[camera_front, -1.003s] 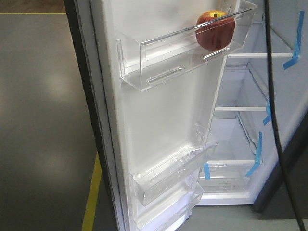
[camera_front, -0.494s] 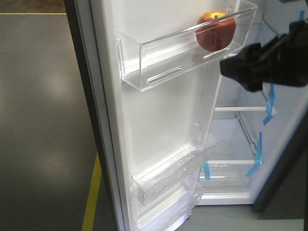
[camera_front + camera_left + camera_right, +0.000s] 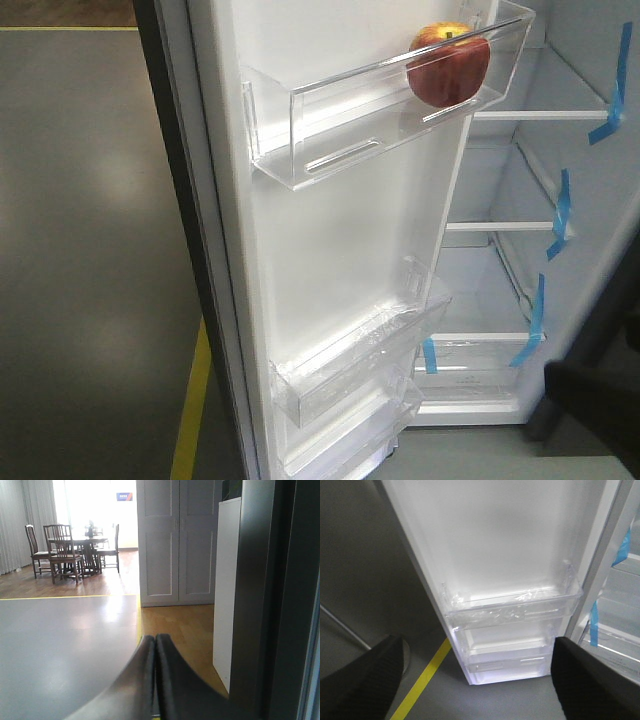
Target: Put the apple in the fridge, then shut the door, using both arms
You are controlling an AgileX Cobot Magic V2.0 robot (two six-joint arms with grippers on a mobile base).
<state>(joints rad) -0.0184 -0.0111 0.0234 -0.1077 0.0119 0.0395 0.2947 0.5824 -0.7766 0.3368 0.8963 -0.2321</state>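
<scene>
1. While the door [image 3: 330,230] stood wide open, I saw the apple [image 3: 448,65] resting in its top clear bin [image 3: 350,120], at the bin's end nearest the fridge [image 3: 500,180] interior, stem dimple up.
2. Fridge shelves [image 3: 540,115] carried blue tape strips [image 3: 560,215] at their right ends.
3. My left gripper [image 3: 154,647] had its fingers pressed together w/ nothing btwn them. It pointed out at a room w/ chairs [image 3: 60,550] and white cabinet doors [image 3: 175,540], w/ dark grey fridge skin along the right edge.
4. My right gripper [image 3: 477,642] had its fingers spread wide apart, holding nothing. It was aimed down at the door's middle bin [image 3: 512,607] and lowest bin [image 3: 505,662].
5. A yellow floor line [image 3: 422,682] ran up toward the door's foot.
6. A dark shape [image 3: 595,400] sat at btm-right of the front view; it was my right gripper.
</scene>
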